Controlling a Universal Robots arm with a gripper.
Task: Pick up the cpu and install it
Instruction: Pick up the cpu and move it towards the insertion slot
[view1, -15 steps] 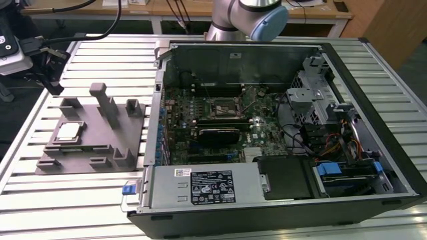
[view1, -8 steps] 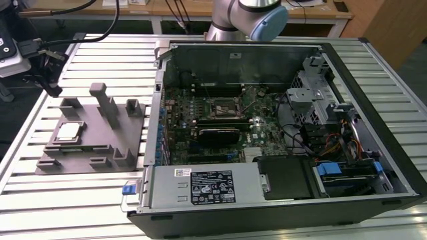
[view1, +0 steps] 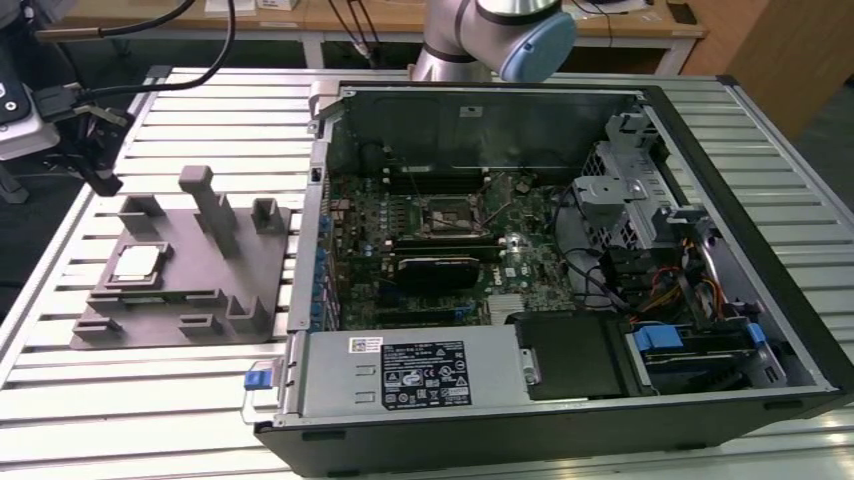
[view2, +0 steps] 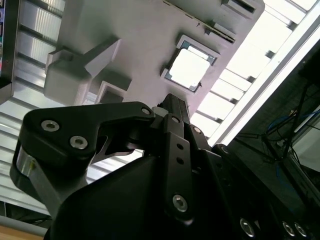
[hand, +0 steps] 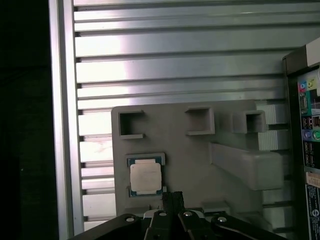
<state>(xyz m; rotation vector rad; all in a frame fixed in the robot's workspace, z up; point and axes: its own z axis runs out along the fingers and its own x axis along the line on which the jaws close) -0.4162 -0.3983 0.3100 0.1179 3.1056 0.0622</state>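
A table of ribbed aluminium slats carries the work, with pale wooden benches along its far edge. On the exterior view's left lies a matte grey plastic fixture plate moulded with square pockets, low blocks and a tall upright post.

The cpu, a flat square with a silvery-white lid and a darker rim, rests level in a framed recess near the plate's left side. In the first wrist view the gripper, black and jointed with bright screw heads, hangs above the plate just beside the cpu without touching it. It is clenched shut on nothing.

On the exterior view's right an open black computer case lies on its side. Inside are a dark motherboard with a square black-framed socket, a silver power supply at the near edge, a grey metal drive cage and coloured cables. The arm, silver with a blue cap, rises beyond the case's far wall.
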